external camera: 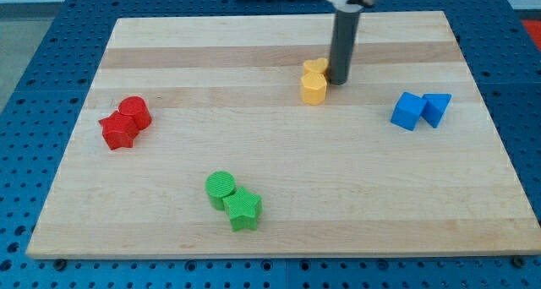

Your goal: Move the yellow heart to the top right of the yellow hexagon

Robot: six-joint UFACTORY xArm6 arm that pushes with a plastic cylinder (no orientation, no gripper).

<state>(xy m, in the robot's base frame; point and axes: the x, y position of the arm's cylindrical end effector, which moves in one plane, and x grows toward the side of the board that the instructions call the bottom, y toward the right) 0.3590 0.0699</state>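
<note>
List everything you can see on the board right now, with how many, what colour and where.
yellow hexagon: one, yellow, upper middle
yellow heart: one, yellow, touching the hexagon's top, partly hidden by the hexagon
red blocks: two, red, the view's left, touching
green cylinder: one, green, lower middle
green star: one, green, against the cylinder
blue blocks: two, blue, the view's right, touching
wooden board: one, pale wood
my tip: one, dark, just right of the yellow pair

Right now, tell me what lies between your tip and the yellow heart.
Nothing: in the camera view my tip sits right against the yellow heart, on its right, above the yellow hexagon.
</note>
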